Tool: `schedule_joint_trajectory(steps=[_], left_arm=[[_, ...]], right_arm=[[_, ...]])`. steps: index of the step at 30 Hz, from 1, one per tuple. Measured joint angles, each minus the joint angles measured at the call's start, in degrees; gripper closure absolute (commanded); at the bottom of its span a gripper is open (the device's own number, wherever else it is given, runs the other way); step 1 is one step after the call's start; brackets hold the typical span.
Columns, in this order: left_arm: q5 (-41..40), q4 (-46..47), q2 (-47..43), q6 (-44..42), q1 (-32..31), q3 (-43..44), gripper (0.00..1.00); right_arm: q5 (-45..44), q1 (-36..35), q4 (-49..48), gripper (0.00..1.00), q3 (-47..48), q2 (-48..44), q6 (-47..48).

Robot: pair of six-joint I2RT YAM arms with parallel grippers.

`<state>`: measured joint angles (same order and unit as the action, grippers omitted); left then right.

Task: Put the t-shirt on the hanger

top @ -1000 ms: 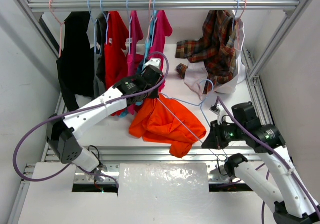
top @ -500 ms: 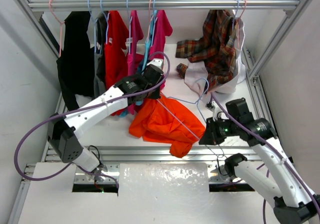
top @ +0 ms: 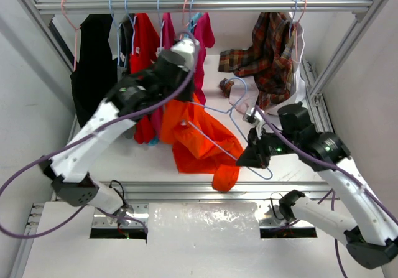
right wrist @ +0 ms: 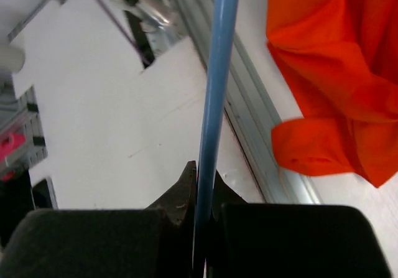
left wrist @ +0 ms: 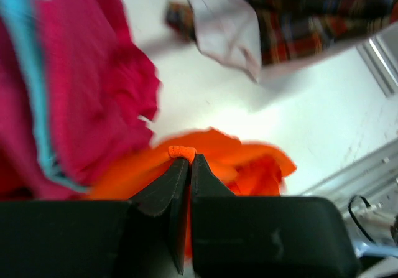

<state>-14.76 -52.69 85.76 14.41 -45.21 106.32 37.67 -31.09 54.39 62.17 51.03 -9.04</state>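
Leftmost, the left gripper (left wrist: 185, 160) is up near the clothes rail (top: 249, 5), jaws pinched tight on a fold of the orange t-shirt (top: 199, 144). The shirt hangs from that pinch in a crumpled drape just beside the magenta-pink shirt (left wrist: 93, 104). Across it runs the pale blue hanger (right wrist: 215, 73), its long axis slanting from the fabric down and right to the right gripper (right wrist: 200, 173), whose jaws are clamped on the thin bar. The hanger's free end overlaps the cloth; whether it is inside the shirt or only against it cannot be told. The coming move probably turns on the right arm pushing that end leftward, along the hanger's own axis, into the shirt's opening.
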Motion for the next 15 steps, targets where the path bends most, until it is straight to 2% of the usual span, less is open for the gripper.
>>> schedule_joint_trajectory(steps=[3,7,12,15], left_arm=[[-4.2,-3.9,-2.8,-3.5,0.3,5.2,1.00],[-3.2,-4.9,-5.9,-6.3,0.6,8.0,1.00],[5.8,-6.3,-5.2,-8.0,0.6,9.8,1.00],[13.4,-6.7,-3.6,-8.9,0.3,9.7,1.00]], right_arm=[[5.5,-0.9,-0.2,1.00,2.5,-1.5,4.7],[11.8,-2.3,-0.2,1.00,4.0,0.1,8.9],[11.7,-9.2,-2.8,1.00,4.0,7.3,11.0],[11.1,-10.6,-8.7,1.00,1.6,7.7,11.4]])
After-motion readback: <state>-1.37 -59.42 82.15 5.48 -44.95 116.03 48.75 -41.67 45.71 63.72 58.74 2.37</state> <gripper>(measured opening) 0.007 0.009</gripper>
